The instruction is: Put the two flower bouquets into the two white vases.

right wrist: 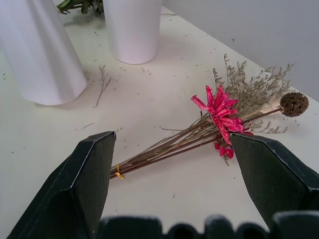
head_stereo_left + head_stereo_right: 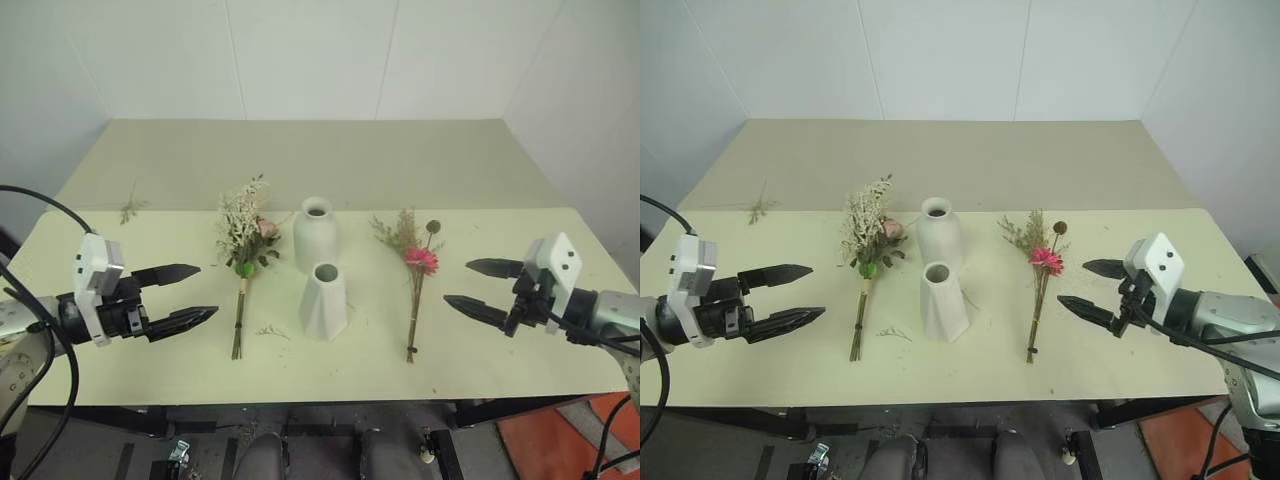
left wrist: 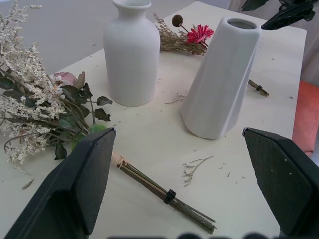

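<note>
Worktop [image 2: 150,370]: pale cream, carries every item listed.
Rose bouquet [image 2: 244,240]: pale pink rose, cream sprigs, green leaves; lies flat left of centre, stems toward the near edge.
Daisy bouquet [image 2: 418,260]: thin, with magenta daisy, beige grass and brown seed ball; lies flat right of centre, stems toward the near edge.
Rounded vase [image 2: 316,236]: white, bottle-shaped, upright at the middle, mouth empty.
Faceted vase [image 2: 325,300]: white, angular, upright just nearer the near edge than the rounded one, mouth empty.
Loose sprig [image 2: 129,208]: small dried piece toward the far left corner; a second lies by the rose stems.
Left gripper [image 2: 197,294]: jaws wide apart, empty, hovering near the left edge, aimed at the rose bouquet.
Right gripper [image 2: 470,285]: jaws wide apart, empty, near the right edge, aimed at the daisy bouquet.
Step in hand: the start; neither bouquet is lifted and both vases are unfilled.
Next move: probably each gripper lowers over its bouquet's stems and closes there, then tips the stems downward into a vase mouth; the narrow mouths call for careful aim.
Writing or brands: none legible, though small marks could escape these views.
</note>
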### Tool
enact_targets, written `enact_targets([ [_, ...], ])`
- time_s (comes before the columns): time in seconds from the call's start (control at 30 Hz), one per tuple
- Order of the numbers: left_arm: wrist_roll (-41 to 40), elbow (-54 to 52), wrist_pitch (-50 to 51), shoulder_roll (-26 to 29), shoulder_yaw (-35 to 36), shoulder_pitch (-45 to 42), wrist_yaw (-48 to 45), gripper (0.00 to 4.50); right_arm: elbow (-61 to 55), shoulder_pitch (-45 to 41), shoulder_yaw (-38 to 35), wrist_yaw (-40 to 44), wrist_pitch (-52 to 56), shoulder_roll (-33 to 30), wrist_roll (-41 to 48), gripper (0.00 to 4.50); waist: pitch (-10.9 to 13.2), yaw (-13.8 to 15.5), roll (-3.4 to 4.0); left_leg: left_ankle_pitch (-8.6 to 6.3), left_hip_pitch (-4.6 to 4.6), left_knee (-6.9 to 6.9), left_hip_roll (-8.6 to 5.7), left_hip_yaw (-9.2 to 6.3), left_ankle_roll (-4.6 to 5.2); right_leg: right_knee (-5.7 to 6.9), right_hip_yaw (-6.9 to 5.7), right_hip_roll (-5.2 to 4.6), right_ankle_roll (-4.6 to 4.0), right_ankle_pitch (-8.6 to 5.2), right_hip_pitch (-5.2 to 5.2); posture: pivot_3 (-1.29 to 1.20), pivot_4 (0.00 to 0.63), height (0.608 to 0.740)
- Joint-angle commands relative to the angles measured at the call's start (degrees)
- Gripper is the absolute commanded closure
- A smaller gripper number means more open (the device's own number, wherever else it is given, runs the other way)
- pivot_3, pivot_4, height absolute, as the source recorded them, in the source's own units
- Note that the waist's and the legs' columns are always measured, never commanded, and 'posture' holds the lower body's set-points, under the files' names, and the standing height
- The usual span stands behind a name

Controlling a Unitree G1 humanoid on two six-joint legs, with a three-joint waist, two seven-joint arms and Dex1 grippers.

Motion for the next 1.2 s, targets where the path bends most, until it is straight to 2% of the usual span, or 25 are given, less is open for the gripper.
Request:
enact_targets([
  [0.03,-0.58,-1.52,-0.96,0.44,1.66,-0.02,-0.41,0.03,-0.22,-0.68,-1.10,0.22,-1.48,-0.11,0.02,0.14,0.00,0.03,0.00,0.00,0.00,0.00,0.00,0.00,0.00,0.00,0.00,0.00,0.00,0.00,0.00,0.00,0.150,0.740],
  [0.3,-0.16,-0.51,-1.88,0.16,0.31,-1.30,-1.13,0.03,-1.30,-0.14,-1.41,-0.42,-0.53,-0.26,0.11,0.14,0.00,0.02,0.00,0.00,0.00,0.00,0.00,0.00,0.00,0.00,0.00,0.00,0.00,0.00,0.00,0.00,0.150,0.740],
  [0.57,-1.61,1.64,-2.24,0.38,-3.71,-9.56,-3.75,0.03,-5.07,-5.81,2.29,-5.40,16.65,-2.13,5.31,0.14,0.00,0.03,0.00,0.00,0.00,0.00,0.00,0.00,0.00,0.02,0.00,0.01,0.00,0.00,0.00,0.00,0.150,0.740],
  [0.67,-1.15,4.20,-2.53,1.21,-5.85,-14.95,-6.43,0.03,-5.24,-11.38,5.70,-8.49,27.69,-3.47,7.38,0.14,0.00,-0.06,0.00,0.00,-0.01,0.01,-0.02,0.00,0.00,0.03,0.00,0.01,0.00,0.00,-0.01,0.00,0.150,0.740],
  [0.77,-0.96,7.07,-2.64,1.25,-7.86,-20.70,-8.75,0.03,-4.23,-19.80,9.67,-11.42,43.87,-2.53,12.05,0.14,0.00,-0.28,0.00,0.00,-0.02,0.00,-0.02,0.00,0.00,0.02,0.01,0.02,-0.01,0.00,-0.04,0.00,0.150,0.740],
  [0.87,-0.51,8.79,-2.85,0.61,-9.61,-24.55,-10.00,0.03,-4.61,-24.07,13.76,-12.03,52.91,-1.70,14.42,0.14,0.00,-0.14,0.00,0.00,-0.15,-0.01,-0.01,-0.05,0.01,0.00,-0.04,0.04,-0.01,0.00,-0.15,0.00,0.150,0.740],
  [0.97,-0.69,8.46,-2.71,-0.07,-10.58,-25.42,-10.37,0.03,0.43,-28.89,17.54,-15.73,60.57,1.38,12.64,0.14,0.00,-0.18,0.00,-0.01,-0.36,0.01,-0.03,-0.05,0.03,-0.02,-0.03,0.01,0.00,0.01,-0.33,0.00,0.150,0.740],
  [1.03,-0.59,8.15,-2.82,-0.44,-10.97,-25.41,-10.25,0.03,5.14,-32.23,19.66,-18.51,64.02,3.43,10.33,0.14,0.00,-0.24,0.00,-0.01,-0.43,0.06,-0.06,0.03,0.04,0.03,0.07,-0.01,0.03,0.04,-0.43,0.00,0.150,0.740],
  [1.2,0.01,7.95,-3.49,-0.96,-10.67,-24.63,-9.72,0.03,16.37,-39.28,24.65,-22.16,64.79,4.70,9.87,0.14,0.00,-0.23,0.00,0.01,-0.88,0.13,-0.04,0.07,0.05,0.16,0.07,0.02,-0.01,0.10,-1.00,0.00,0.150,0.740],
])
